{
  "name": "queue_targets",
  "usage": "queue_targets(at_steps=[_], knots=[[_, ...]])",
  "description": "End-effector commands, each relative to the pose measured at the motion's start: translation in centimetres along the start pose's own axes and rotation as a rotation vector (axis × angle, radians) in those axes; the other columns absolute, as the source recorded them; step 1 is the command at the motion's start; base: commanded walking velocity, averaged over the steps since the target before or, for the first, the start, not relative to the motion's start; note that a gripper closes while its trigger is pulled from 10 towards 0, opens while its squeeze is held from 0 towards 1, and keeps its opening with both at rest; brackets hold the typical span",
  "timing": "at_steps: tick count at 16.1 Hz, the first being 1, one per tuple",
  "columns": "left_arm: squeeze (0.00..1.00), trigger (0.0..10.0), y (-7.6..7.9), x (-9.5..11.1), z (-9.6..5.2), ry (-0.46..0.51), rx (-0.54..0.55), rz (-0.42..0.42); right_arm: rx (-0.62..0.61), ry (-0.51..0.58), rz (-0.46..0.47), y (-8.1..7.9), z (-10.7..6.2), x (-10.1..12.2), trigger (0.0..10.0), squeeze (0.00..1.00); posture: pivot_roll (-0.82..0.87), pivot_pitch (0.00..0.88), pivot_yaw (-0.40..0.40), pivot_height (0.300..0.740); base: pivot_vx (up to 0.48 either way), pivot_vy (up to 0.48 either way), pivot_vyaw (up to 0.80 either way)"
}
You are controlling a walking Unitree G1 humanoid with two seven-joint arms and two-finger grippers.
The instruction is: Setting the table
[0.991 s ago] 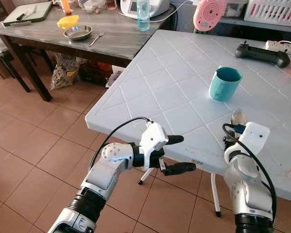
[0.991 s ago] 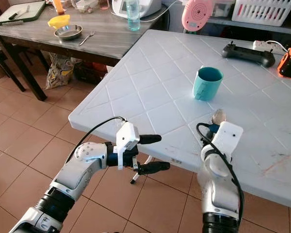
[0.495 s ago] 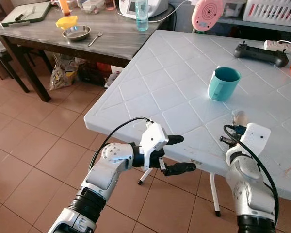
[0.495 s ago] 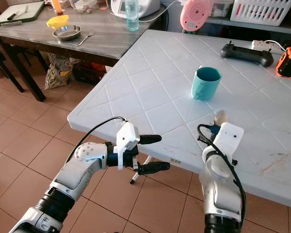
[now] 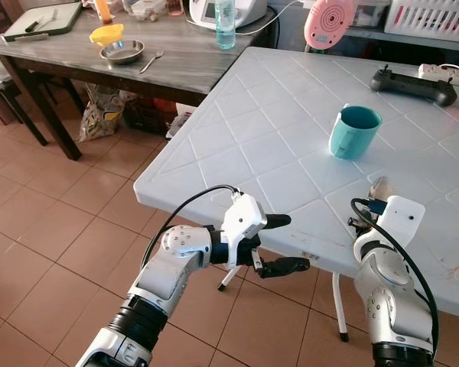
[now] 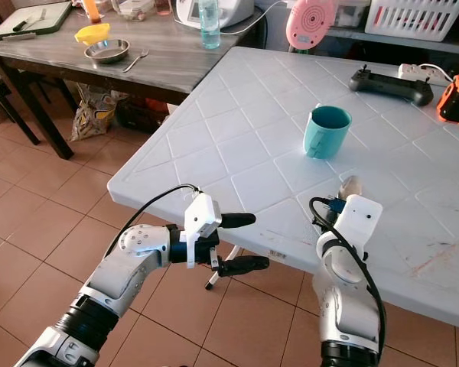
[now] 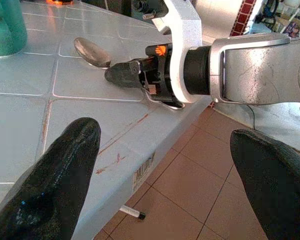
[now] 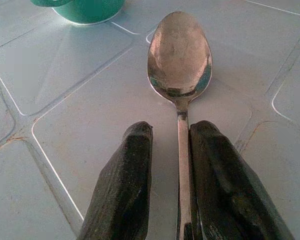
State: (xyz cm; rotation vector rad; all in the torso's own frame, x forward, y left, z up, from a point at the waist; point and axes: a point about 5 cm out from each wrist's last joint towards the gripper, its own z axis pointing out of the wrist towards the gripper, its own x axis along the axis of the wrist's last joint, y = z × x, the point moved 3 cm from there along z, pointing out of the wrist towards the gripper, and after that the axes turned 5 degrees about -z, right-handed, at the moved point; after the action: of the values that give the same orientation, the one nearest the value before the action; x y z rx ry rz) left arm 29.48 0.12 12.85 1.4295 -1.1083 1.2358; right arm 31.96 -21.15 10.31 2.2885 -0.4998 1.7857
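Spoon (image 8: 180, 55) handle loose between right gripper (image 8: 172, 165) fingers, bowl resting on white worktop (image 5: 237, 130) near teal mug (image 5: 354, 131). Left gripper (image 5: 279, 243) fingers spread, empty.

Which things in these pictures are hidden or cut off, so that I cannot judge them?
- Spoon handle: right wrist view, runs down between the fingers and off the picture's edge.
- Spoon in the eye views: the right arm covers everything except the bowl.
- Orange object: cut by the picture's edge.
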Motion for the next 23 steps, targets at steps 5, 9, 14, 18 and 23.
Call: queue_targets(at_steps=[5, 9, 14, 18, 23], knots=[[0.0, 10.0, 0.2, 0.1, 0.1, -0.013, -0.013, 0.007, 0.014, -0.124, -0.007, -0.5, -0.7, -2.8, 10.0, 0.0, 0.03, 0.116, 0.05, 0.74, 0.0, 0.0, 0.0], [0.0, 10.0, 0.4, 0.1, 0.2, -0.012, -0.019, 0.003, -0.002, -0.081, -0.001, -0.3, -1.5, -2.0, 10.0, 0.0, 0.02, 0.117, 0.052, 0.74, 0.0, 0.0, 0.0], [0.0, 10.0, 0.4, 0.1, 0.4, -0.016, -0.026, 0.005, -0.045, -0.066, -0.001, 0.9, -1.4, -1.6, 10.0, 0.0, 0.02, 0.119, 0.059, 0.74, 0.0, 0.0, 0.0], [0.0, 10.0, 0.5, 0.0, 0.3, -0.019, -0.028, 0.003, -0.066, -0.017, -0.018, 1.4, -1.3, -0.5, 10.0, 0.0, 0.02, 0.121, 0.061, 0.74, 0.0, 0.0, 0.0], [0.0, 10.0, 0.5, 0.1, 0.4, -0.02, -0.031, 0.003, -0.082, -0.001, -0.01, 1.7, -1.4, -0.2, 10.0, 0.0, 0.02, 0.122, 0.064, 0.74, 0.0, 0.0, 0.0]])
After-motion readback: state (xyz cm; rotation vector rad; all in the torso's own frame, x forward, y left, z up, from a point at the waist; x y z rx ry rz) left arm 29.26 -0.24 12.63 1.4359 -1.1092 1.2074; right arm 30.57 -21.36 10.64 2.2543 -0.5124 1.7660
